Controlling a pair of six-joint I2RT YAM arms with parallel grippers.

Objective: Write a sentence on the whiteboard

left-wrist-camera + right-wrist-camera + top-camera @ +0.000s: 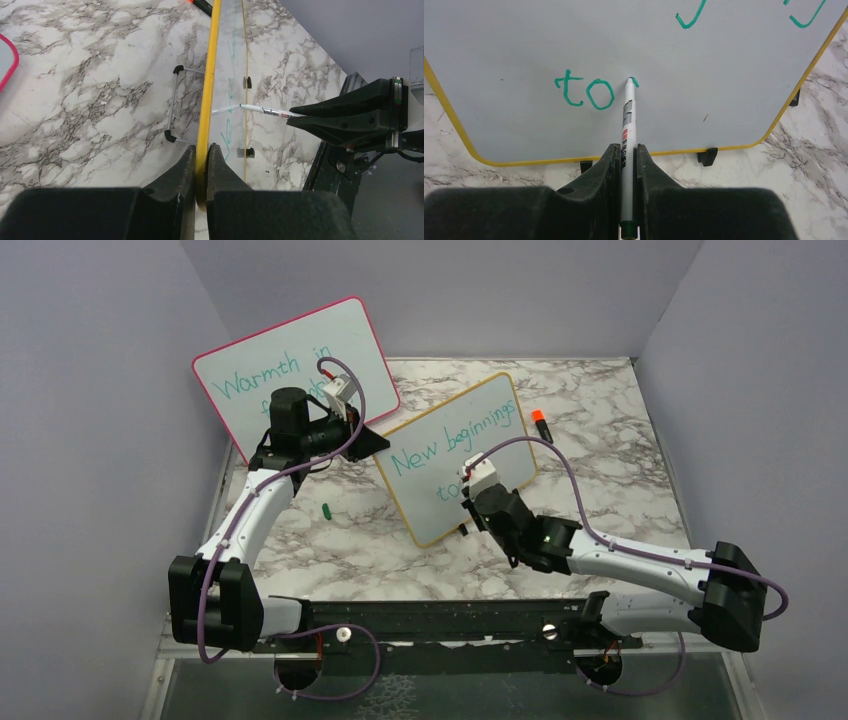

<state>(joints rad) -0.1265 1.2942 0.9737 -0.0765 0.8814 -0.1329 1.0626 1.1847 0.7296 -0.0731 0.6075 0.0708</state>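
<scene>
The top view alone takes in the whole layout: the yellow-framed whiteboard (455, 455) stands on the marble desk (610, 450) between the two arms. A larger pink-framed whiteboard (300, 360) reading "Warmth in" leans behind the left arm. An orange-tipped marker (540, 421) lies just past the yellow frame's far corner, and a small green piece (327, 509) lies on the desk left of the yellow frame. Here the sentence (452, 445) reads "New beginnings" on its upper line, with "to" on the second line beside the right claw. The right wrist view shows that line up close: "to" in teal, then a short stroke where the tip of the white marker (628, 117) touches the board. The right claw (625, 152) is nearly closed, its fingers clamped on the marker's barrel. The left wrist view looks along the board edge-on and shows a wire stand (174, 105) behind it. It also shows the left claw (201, 160) pinched fully onto the yellow frame at the board's edge, one finger on each face.
</scene>
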